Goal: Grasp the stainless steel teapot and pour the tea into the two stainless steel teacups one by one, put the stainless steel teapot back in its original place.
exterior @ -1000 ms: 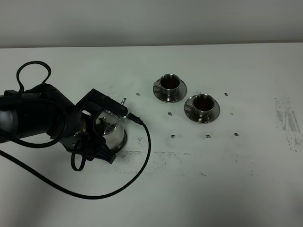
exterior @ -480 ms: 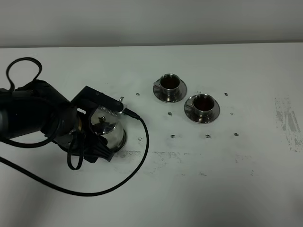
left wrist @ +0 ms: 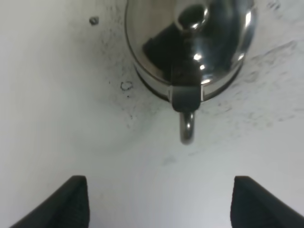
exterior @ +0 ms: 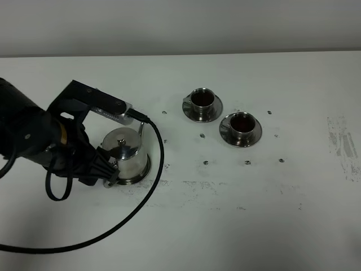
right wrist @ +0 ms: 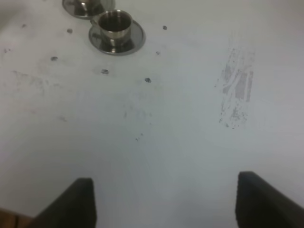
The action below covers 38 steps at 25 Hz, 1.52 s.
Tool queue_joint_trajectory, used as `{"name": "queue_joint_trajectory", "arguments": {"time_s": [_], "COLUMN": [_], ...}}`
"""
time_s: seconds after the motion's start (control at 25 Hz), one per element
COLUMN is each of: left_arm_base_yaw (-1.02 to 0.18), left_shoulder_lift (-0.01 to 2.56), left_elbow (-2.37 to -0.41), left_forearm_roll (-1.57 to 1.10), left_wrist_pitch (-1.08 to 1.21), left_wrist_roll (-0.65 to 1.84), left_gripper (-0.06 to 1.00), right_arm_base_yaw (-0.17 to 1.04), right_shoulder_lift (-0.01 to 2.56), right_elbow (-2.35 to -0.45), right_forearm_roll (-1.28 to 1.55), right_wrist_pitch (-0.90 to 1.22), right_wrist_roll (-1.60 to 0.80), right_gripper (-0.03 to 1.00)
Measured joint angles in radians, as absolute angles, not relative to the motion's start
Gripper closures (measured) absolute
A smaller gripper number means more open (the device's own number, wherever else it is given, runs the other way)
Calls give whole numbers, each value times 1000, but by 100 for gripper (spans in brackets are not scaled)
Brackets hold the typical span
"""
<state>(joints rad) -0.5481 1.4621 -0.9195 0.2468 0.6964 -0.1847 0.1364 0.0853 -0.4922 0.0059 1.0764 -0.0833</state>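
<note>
Since the earlier frame the left gripper (left wrist: 159,202) has drawn back off the stainless steel teapot (exterior: 127,153); its jaws stand wide apart and empty, the loop handle just ahead of them. The teapot sits upright on the table. The right gripper (right wrist: 164,202) is likewise spread and empty, with both tea-filled teacups (exterior: 202,100) (exterior: 242,122) well ahead.

— From my station I see a white table (exterior: 237,226), small dark specks dotted near the middle.
— Same here; my feed adds a grey scuff patch (exterior: 343,144) by its right edge.
</note>
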Motion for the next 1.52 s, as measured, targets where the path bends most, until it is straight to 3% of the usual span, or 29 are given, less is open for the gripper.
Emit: {"name": "queue_joint_trajectory", "arguments": {"time_s": [0.6,0.96,1.52], "left_arm_base_yaw": [-506,-326,-103], "left_shoulder_lift": [1068,828,370], "left_elbow": [-919,-917,-615], "left_forearm_roll": [311,427,283], "left_wrist_pitch": [960,1192,1195], "left_wrist_roll": [-172,-247,-222], "left_gripper": [34,38,39], "right_arm_base_yaw": [136,136,136], "right_shoulder_lift": [85,85,85], "right_elbow": [-492,-492,-492], "right_forearm_roll": [6,0,0], "right_wrist_pitch": [1076,1076,1076], "right_wrist_roll": [-83,-83,-83], "right_gripper": [38,38,38]}}
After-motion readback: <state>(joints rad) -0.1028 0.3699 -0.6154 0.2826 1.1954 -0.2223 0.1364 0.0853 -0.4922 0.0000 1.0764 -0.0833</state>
